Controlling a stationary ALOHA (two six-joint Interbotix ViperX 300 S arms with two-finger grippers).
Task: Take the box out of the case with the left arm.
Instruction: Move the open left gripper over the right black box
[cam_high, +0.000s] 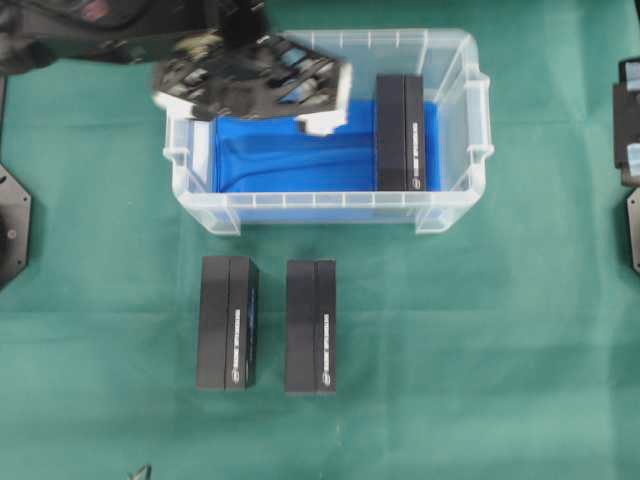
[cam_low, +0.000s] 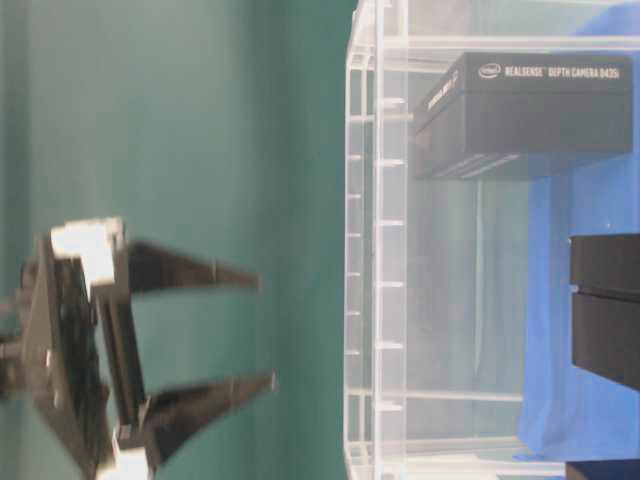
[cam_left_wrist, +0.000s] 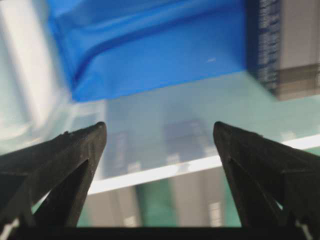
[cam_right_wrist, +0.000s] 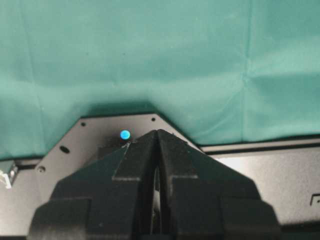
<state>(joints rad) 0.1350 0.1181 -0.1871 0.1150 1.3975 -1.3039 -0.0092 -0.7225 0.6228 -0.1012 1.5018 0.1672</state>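
The case (cam_high: 200, 205) is a clear tub with a blue lining (cam_high: 290, 155), standing on green cloth. One black box (cam_high: 400, 130) stands on edge in its right part. It also shows in the table-level view as the box (cam_low: 530, 115) behind the case wall (cam_low: 375, 250). My left gripper (cam_high: 250, 95) hovers over the case's back left part, open and empty. In the left wrist view the left gripper (cam_left_wrist: 160, 130) has its jaws wide apart above the lining (cam_left_wrist: 150, 50), with the box (cam_left_wrist: 285, 45) off to the upper right. My right gripper (cam_right_wrist: 157, 132) is shut, away from the case.
Two more black boxes (cam_high: 228, 322) (cam_high: 310, 327) lie side by side on the cloth in front of the case. Black arm bases sit at the left edge (cam_high: 12, 225) and the right edge (cam_high: 628, 120). A black base plate (cam_right_wrist: 70, 145) lies under the right gripper.
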